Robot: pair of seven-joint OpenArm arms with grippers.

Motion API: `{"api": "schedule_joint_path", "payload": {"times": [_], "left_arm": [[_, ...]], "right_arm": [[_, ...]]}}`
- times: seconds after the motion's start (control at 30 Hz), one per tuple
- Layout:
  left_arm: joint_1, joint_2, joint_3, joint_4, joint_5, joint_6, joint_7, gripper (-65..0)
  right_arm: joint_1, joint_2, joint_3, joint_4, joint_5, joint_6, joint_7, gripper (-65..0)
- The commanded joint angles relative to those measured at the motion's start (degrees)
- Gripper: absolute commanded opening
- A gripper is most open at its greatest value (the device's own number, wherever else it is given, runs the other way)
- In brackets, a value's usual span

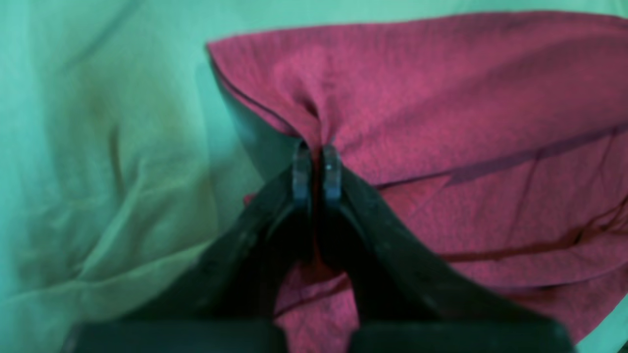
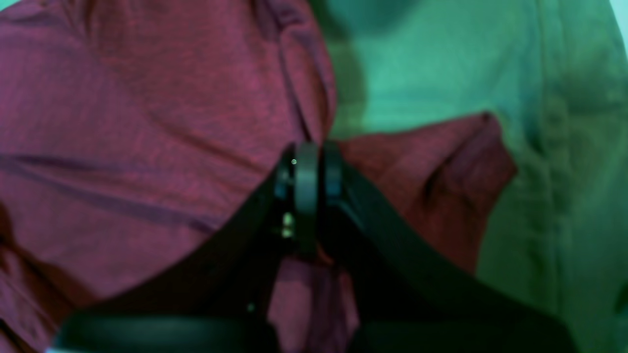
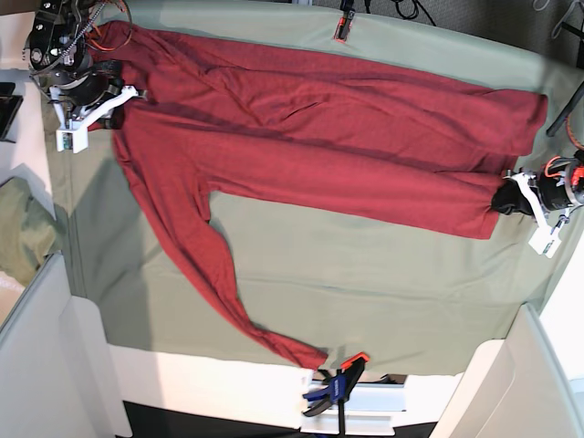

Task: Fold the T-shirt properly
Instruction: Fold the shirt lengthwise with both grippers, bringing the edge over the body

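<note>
The dark red T-shirt lies spread across the table from left to right, one long sleeve trailing down toward the front edge. My right gripper is at the shirt's far left end. In the right wrist view this gripper is shut on a pinch of the T-shirt. My left gripper is at the shirt's lower right corner. In the left wrist view it is shut on a gathered fold of the T-shirt, and the fabric puckers at the fingertips.
A pale green table cloth covers the table. A blue and orange clamp grips the front edge and an orange clamp the back edge. A bundled green cloth lies off the left side. White panels stand at both front corners.
</note>
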Motion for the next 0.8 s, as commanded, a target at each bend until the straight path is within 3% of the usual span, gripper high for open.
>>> {"api": "schedule_joint_path", "payload": {"times": [0.0,0.37,0.47,0.57,0.63,0.77], "left_arm": [[-1.1,-1.5,-0.4,0.7,-0.7,-0.5,-0.8,-65.0],[-0.8,-1.5,-0.4,0.7,-1.0,-0.5,0.5,-64.2],[-0.8,-1.5,-0.4,0.7,-1.0,-0.5,0.4,-50.4],[-0.8,-1.5,-0.4,0.7,-1.2,-0.5,0.4,-37.8],[-0.8,-1.5,-0.4,0.7,-2.2,-0.5,0.4,-36.2],[-0.8,-1.5,-0.5,2.0,-2.7,-0.5,0.5,-36.2]], "right_arm": [[0.4,1.2,0.5,1.1,0.2,0.0,0.8,-65.0],[0.4,2.8,0.5,1.1,0.3,-0.1,0.0,-65.0],[0.4,2.8,0.5,1.1,0.3,-0.1,0.0,-65.0],[0.4,2.8,0.5,1.1,0.3,-0.1,0.0,-46.7],[0.4,2.8,0.5,1.1,0.3,-0.1,0.0,-38.8],[0.4,2.8,0.5,1.6,0.3,-0.1,0.0,-37.8]]}}
